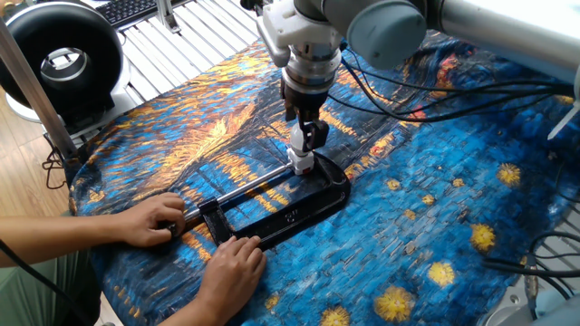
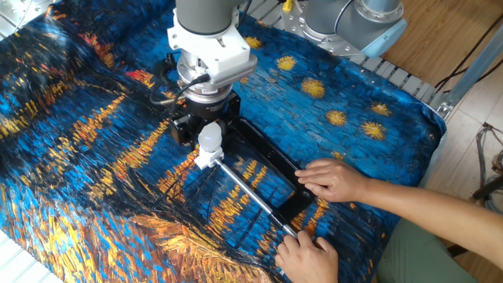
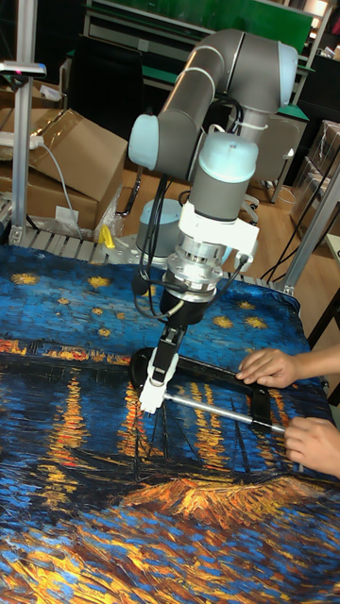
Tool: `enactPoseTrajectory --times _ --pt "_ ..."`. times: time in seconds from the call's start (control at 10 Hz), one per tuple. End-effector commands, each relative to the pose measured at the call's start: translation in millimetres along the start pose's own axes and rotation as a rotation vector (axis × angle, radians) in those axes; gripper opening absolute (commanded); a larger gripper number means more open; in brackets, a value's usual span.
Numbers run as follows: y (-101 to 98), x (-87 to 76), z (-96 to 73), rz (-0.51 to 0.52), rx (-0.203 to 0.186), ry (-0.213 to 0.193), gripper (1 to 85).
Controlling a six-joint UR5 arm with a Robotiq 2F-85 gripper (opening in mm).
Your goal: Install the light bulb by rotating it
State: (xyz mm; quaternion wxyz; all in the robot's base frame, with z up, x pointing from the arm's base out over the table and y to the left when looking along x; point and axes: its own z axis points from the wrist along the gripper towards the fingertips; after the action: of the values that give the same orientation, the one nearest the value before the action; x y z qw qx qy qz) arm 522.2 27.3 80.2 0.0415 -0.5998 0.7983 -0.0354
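Seemingly, in one fixed view the jaws of the gripper pinch the bulb from its 12 o'clock, the bulb standing upright at the far end of the black clamp, which two hands hold at its 8 o'clock end. From the other fixed view the bulb sits on its white socket with dark fingers just behind it, though I cannot tell there how firmly they close. In the tall view the fingers reach down onto the bulb above the worktop; to turn well, I judge the wrist should spin about the bulb's own axis, pressing lightly so the thread catches straight.
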Motion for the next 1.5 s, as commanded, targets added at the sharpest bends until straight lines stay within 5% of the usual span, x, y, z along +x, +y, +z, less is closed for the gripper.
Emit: enactPoseTrajectory --times 0.0,0.9,1.4 --pt "1.5 -1.7 4.2 -0.004 0.011 -0.009 70.7" --pt "0.6 -3.9 12.4 0.006 0.019 -0.02 55.7" --pt "8.2 -4.0 16.2 0.112 0.0 -0.039 45.0"
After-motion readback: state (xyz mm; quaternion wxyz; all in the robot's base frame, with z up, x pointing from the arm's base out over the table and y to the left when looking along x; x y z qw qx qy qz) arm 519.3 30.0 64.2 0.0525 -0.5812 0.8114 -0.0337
